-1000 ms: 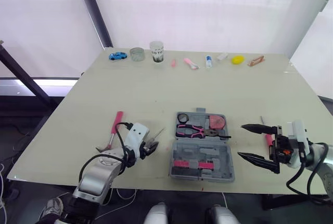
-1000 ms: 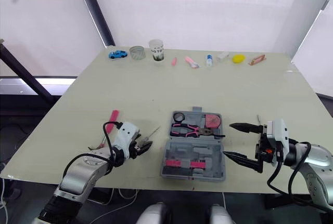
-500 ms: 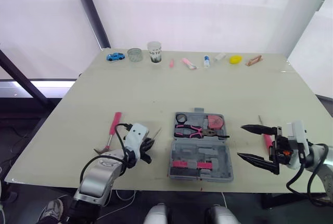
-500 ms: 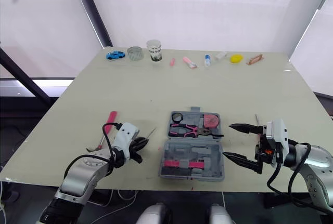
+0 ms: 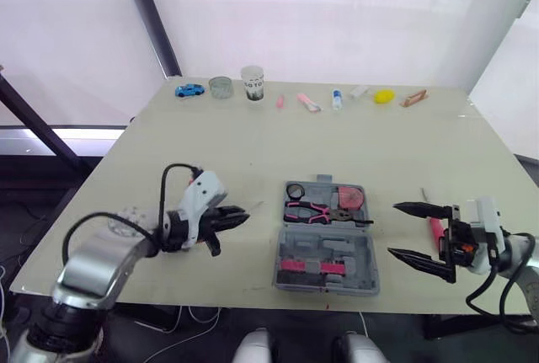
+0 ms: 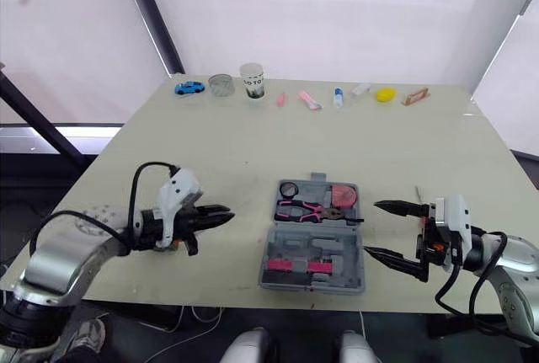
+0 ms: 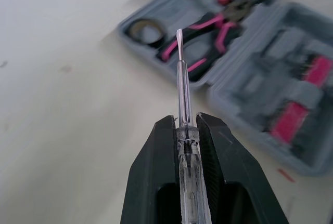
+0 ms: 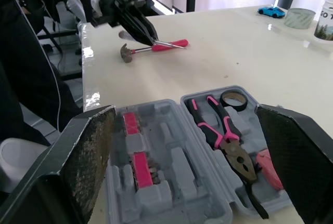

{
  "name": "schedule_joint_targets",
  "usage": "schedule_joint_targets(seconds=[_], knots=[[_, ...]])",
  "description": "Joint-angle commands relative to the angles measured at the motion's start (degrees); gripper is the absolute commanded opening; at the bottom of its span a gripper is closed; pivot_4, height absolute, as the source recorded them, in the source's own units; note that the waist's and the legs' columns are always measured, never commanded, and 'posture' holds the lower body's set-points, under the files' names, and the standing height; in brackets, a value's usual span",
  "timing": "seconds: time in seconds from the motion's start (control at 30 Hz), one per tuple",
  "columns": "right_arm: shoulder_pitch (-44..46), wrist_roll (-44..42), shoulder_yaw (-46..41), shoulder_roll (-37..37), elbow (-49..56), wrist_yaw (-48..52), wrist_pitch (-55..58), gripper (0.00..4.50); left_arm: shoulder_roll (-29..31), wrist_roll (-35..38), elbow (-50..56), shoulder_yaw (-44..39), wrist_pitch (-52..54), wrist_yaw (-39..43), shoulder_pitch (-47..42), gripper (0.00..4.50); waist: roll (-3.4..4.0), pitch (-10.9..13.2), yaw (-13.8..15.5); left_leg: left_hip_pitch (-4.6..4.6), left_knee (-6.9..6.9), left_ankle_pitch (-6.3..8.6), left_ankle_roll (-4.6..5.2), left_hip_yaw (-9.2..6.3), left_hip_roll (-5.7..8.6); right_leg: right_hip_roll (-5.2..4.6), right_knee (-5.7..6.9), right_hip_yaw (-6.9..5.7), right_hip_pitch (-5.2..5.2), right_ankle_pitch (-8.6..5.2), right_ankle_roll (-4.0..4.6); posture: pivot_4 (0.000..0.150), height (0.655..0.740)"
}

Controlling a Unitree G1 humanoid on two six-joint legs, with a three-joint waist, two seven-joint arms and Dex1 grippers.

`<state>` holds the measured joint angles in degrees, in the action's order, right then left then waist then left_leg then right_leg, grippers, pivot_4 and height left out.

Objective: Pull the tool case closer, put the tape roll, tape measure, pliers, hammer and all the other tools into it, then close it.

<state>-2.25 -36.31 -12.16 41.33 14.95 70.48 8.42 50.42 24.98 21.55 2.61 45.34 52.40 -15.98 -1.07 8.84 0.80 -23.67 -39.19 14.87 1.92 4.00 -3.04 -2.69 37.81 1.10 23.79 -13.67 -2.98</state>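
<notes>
The grey tool case lies open near the table's front edge. It holds a black tape roll, pink-handled pliers and a pink tape measure. My left gripper hovers left of the case, shut on a clear-handled screwdriver whose tip points toward the case. The pink-handled hammer lies on the table beyond that gripper. My right gripper stands wide open just right of the case, holding nothing. A pink-handled screwdriver lies on the table behind it.
Along the far edge sit a blue toy car, a glass jar, a paper cup, some small pink items and a yellow object. Bare tabletop stretches between that row and the case.
My left gripper closed on the clear screwdriver and lifted it off the table. The right gripper stayed put.
</notes>
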Motion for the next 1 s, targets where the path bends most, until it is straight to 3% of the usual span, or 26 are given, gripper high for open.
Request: schedule_joint_targets(seconds=[0.03, 0.23, 0.47, 0.67, 1.0], knots=[[-1.1, -0.3, -3.5, 1.9, 0.9, 1.5, -1.6, 4.5, 1.5, -0.8, 1.1, 7.1, 1.3, 5.6, -7.6, 0.07, -0.01, 0.0, 0.1, 0.0, 0.0, 0.0, 0.0, -0.01, 0.0, 0.01, 0.0, 0.0, 0.0, 0.0, 0.0, 0.15, 0.74], [-3.7, 0.6, -6.5, 3.8, 0.2, 2.2, -2.7, 4.5, -5.2, -5.3, -4.2, 19.4, 5.7, 6.2, -21.8, 0.07, -0.04, 0.0, 0.0, -0.05, -0.02, 0.0, 0.01, -0.07, 0.09, 0.02, -0.03, 0.01, -0.03, 0.0, -0.05, 0.15, 0.74], [-5.0, 1.1, -6.0, 3.4, 2.7, 0.1, -2.0, 4.5, -13.0, -11.5, -10.8, 30.9, 6.7, 6.2, -28.9, 0.07, -0.04, 0.0, -0.1, -0.03, -0.02, 0.0, 0.01, -0.12, 0.08, 0.12, 0.0, 0.09, 0.0, 0.0, -0.05, 0.15, 0.74], [-6.4, 1.5, -6.1, 3.6, 3.5, -0.5, -1.9, 4.5, -18.2, -14.0, -14.5, 35.0, 8.1, 5.7, -30.8, 0.07, -0.05, 0.0, 0.0, -0.05, -0.04, 0.0, 0.01, -0.14, 0.08, 0.11, -0.01, 0.08, 0.0, -0.01, -0.05, 0.15, 0.74], [-8.1, 1.7, -6.7, 3.6, 4.5, -1.2, -2.2, 4.5, -22.3, -19.2, -21.5, 38.8, 5.2, 6.9, -33.3, 0.07, -0.05, 0.0, 0.0, -0.07, -0.06, 0.0, 0.02, -0.19, 0.09, 0.12, 0.0, 0.07, 0.0, -0.01, -0.05, 0.15, 0.74]])
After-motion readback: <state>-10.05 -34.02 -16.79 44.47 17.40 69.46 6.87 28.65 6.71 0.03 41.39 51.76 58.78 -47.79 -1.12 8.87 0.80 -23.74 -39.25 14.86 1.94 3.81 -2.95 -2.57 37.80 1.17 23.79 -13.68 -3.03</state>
